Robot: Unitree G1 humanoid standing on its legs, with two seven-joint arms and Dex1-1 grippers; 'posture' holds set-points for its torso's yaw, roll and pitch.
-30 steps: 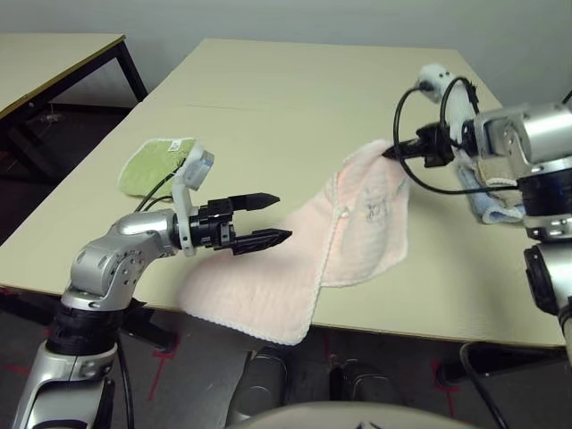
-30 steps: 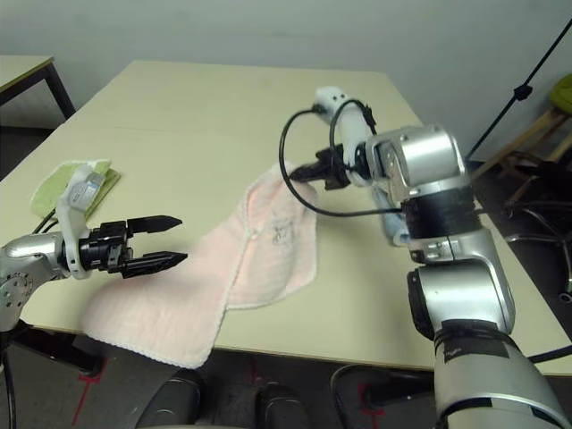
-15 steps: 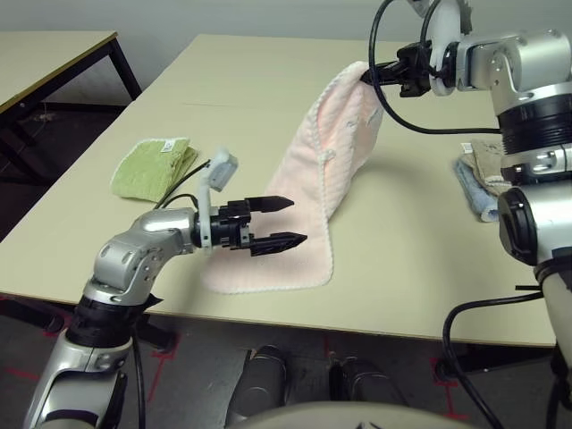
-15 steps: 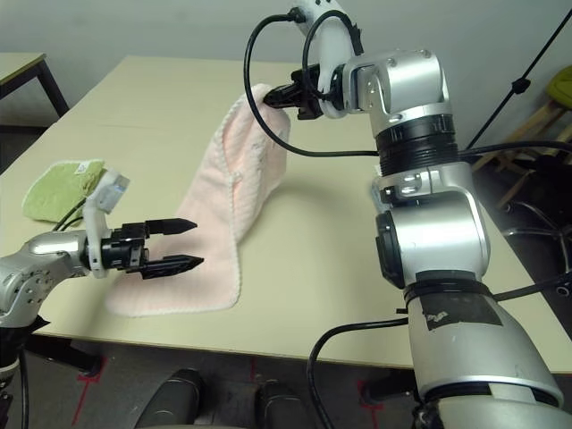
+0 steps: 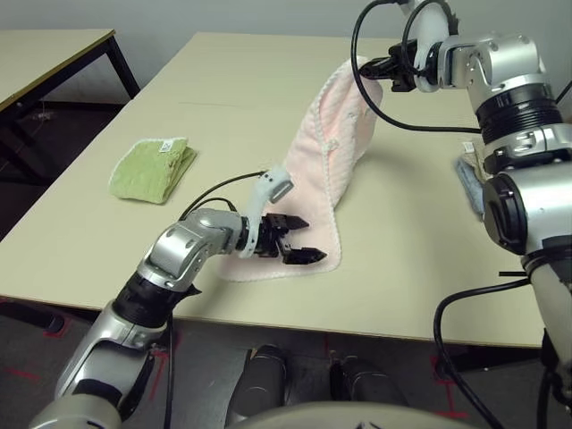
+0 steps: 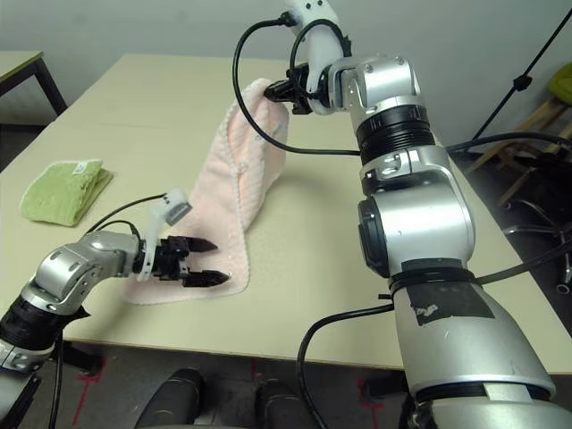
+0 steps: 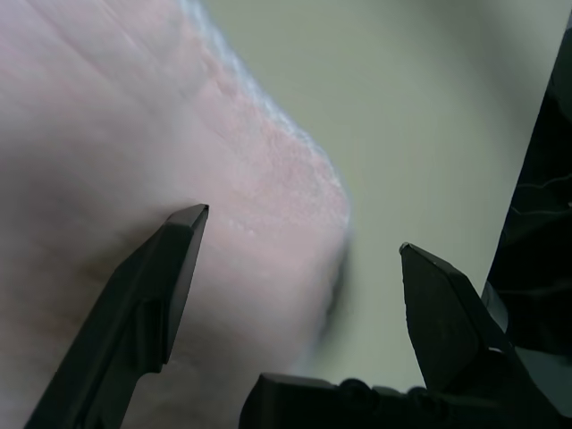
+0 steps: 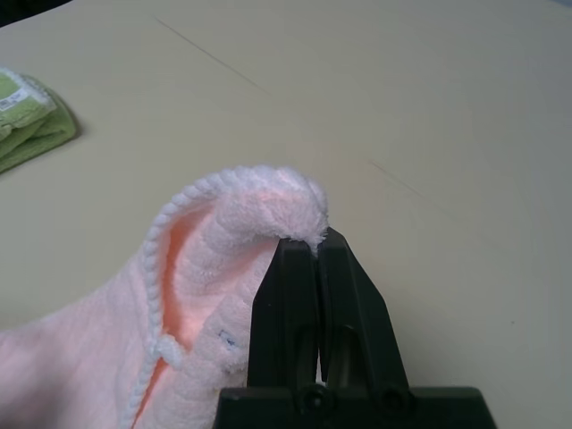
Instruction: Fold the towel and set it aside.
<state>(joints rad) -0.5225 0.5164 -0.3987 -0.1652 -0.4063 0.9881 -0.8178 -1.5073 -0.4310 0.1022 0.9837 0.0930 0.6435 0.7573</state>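
the towel (image 5: 335,147) hangs stretched from the middle of the table (image 5: 223,80) toward its near edge, far end pinched high by the right gripper (image 5: 380,70), near corner lying between the spread fingers of the closer left gripper (image 5: 307,239).

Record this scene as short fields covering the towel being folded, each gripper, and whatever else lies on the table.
towel: pale pink terry-cloth towel, one end lifted, the other on the table
right gripper: right gripper shut on the towel's raised end
left gripper: left gripper open at the towel's near corner
also on table: folded green towel on the left; folded cloths by the right arm
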